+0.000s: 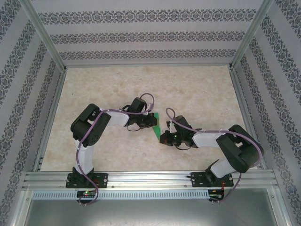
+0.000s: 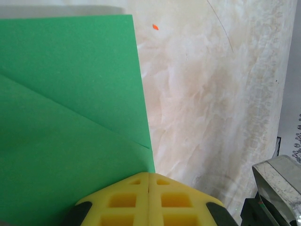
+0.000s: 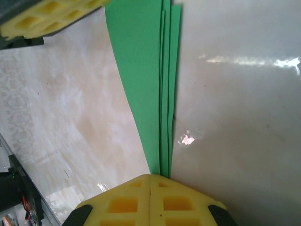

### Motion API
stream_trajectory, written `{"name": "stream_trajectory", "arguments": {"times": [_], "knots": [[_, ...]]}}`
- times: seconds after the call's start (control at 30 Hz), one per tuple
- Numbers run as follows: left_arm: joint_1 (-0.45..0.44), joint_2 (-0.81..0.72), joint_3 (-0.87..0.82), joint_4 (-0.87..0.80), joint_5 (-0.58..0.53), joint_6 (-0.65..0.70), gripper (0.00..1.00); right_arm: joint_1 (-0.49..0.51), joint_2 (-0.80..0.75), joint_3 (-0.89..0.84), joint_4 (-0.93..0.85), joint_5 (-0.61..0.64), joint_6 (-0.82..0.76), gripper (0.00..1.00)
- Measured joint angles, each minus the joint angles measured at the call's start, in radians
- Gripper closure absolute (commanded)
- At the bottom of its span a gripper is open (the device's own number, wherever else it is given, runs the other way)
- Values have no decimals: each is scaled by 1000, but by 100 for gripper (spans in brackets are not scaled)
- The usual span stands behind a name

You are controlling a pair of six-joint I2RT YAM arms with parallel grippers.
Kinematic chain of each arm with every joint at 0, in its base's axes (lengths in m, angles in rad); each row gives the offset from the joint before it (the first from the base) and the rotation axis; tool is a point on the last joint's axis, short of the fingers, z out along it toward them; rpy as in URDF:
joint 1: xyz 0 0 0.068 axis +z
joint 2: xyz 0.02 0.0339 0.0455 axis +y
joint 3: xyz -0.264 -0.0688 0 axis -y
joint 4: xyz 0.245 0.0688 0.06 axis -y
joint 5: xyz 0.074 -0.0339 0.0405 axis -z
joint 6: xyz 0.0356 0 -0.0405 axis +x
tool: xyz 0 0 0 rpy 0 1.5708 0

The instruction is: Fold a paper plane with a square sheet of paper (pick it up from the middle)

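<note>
The green sheet of paper (image 1: 156,126) is folded into several layers and is held down at the table between my two grippers, near the middle. In the left wrist view the paper (image 2: 70,94) shows a diagonal crease, and its lower corner runs into my left gripper (image 2: 149,175), whose yellow fingers are shut on it. In the right wrist view the stacked folded edges of the paper (image 3: 150,84) run straight into my right gripper (image 3: 150,177), also shut on it. From above, the left gripper (image 1: 150,120) and the right gripper (image 1: 162,134) meet at the paper from opposite sides.
The pale marbled tabletop (image 1: 141,89) is enclosed by patterned walls and an aluminium frame (image 1: 150,178) along the near edge. The left gripper's yellow fingers (image 3: 47,19) appear at the top left of the right wrist view. A small orange speck (image 2: 155,27) lies on the table.
</note>
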Motion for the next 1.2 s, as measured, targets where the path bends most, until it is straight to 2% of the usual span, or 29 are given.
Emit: {"name": "stream_trajectory", "arguments": {"times": [0.2,0.43,0.5,0.57,0.7,0.83,0.97,1.2], "knots": [[0,0,0,0,1,1,99,8,-31,-5,-51,3,-1,100],[0,-5,0,0,-7,6,97,14,-167,-8,-298,8,-10,95],[0,-8,0,0,-7,11,92,-5,-220,-7,-341,16,-11,86],[1,-18,0,-11,-12,19,81,-36,-274,3,-375,43,-11,78],[7,-92,0,-71,-51,28,67,-111,-321,44,-384,103,-18,74],[7,-250,0,-145,-145,30,50,-168,-249,84,-347,117,-20,73],[7,-360,6,-225,-258,20,42,-170,-106,148,-295,104,-26,71],[-10,-295,66,-435,-383,-1,36,-151,78,268,-225,72,-45,69]]}}
